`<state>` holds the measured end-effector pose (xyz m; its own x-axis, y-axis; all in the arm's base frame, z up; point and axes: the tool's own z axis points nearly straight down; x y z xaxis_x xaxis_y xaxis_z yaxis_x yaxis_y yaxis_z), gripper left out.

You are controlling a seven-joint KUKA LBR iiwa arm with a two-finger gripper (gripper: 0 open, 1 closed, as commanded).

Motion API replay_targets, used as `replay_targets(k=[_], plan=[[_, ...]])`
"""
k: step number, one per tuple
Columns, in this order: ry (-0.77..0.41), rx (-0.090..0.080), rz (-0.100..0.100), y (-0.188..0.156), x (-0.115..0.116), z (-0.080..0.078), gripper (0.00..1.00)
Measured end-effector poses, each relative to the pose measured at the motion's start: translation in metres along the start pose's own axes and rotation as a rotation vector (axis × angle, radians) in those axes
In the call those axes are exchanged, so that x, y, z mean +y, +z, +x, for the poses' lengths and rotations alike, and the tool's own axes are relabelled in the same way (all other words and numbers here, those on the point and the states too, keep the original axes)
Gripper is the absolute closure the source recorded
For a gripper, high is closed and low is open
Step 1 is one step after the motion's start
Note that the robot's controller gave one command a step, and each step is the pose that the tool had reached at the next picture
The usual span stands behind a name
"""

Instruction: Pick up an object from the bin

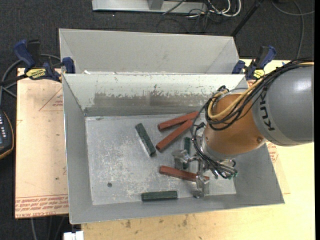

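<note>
In the lower right of the bin's floor [107,176] lies a red-brown bar [172,172], nearly level. The gripper [192,173] is down at its right end, jaws released and standing apart, one above the bar and one below it. Just below lies a dark green bar [159,196]. Up and left, two more red-brown bars [176,122] [171,139] fan out. Beside them a second dark green bar [145,139] lies slanted. The orange wrist cover [230,129] hangs above the gripper.

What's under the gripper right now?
A red-brown stick lies on the bin floor, its right end running beneath the gripper. The orange wrist cover hides whatever lies further right.
</note>
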<state>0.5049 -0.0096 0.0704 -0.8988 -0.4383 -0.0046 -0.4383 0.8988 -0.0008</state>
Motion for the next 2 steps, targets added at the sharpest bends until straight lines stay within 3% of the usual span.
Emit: replay_targets(k=[1,2], plan=[[0.0,0.004,-0.002,0.0,0.001,0.001,1.0],[-0.186,0.003,-0.002,-0.001,-0.021,-0.031,1.0]])
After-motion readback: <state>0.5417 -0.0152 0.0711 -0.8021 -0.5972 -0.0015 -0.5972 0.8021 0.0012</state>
